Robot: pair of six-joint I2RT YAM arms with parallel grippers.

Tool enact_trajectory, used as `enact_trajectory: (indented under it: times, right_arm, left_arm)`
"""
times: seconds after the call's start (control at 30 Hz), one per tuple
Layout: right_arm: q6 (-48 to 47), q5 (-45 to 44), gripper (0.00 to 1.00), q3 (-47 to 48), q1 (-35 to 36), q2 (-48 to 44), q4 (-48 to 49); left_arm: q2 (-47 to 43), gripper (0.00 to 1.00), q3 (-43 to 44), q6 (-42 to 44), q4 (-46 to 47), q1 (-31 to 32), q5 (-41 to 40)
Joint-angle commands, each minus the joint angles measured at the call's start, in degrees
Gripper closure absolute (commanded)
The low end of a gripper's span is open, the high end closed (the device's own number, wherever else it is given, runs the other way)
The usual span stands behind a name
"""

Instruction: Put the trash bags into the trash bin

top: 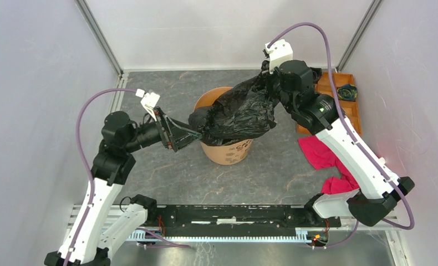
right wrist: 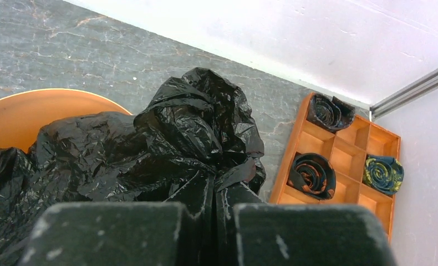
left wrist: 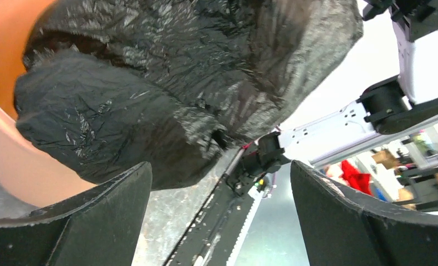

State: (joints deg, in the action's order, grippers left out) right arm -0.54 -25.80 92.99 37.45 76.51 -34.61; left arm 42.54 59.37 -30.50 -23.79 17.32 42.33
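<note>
— Jaws on the right gripper (right wrist: 222, 221) are pressing flat together on a pinch of the trash bag (top: 239, 111), gripping its film above the bin's far right side. Jaws on the left gripper (left wrist: 219, 216) are standing spread wide, holding nothing.

— Where is the bag sitting relative to the trash bin (top: 230, 152)?

— It is lying across the bin's mouth, not yet down inside. One bulge is spilling over the bin's left rim, while the other end is rising off the far right rim to the right gripper's pinch. So its long axis is running from the bin's left rim out past its far right rim.

— And from the open jaws?

— That left bulge is hanging straight ahead of them, at the bin's left wall. It is looming just past the fingertips, not between the pads. I am judging it near rather than touching.

— Which arm is nearer?

— The right one is holding the bag's high end; the left one is nearer the overhanging lump. I am guessing the next move is turning on that lump: it is sitting outside the rim, so it is needing a push toward the bin's centre.

— Anything else?

— A pink cloth (top: 322, 152) is lying to the bin's right, well apart.
</note>
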Motion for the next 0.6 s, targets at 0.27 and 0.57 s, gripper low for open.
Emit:
enact_trajectory:
  times: [0.27,0.57]
  right_arm:
    - [3.1,10.4,0.99,-1.4,0.1,-6.0,8.8]
    - [8.6,20.0,0.99,-5.7,0.1,-7.2,12.4]
  left_arm:
    - [12.2,0.09,-4.0,-12.3,19.6,7.2,-5.3]
    - [27.3,0.25,4.3,-11.4,15.8,12.0,-17.1]
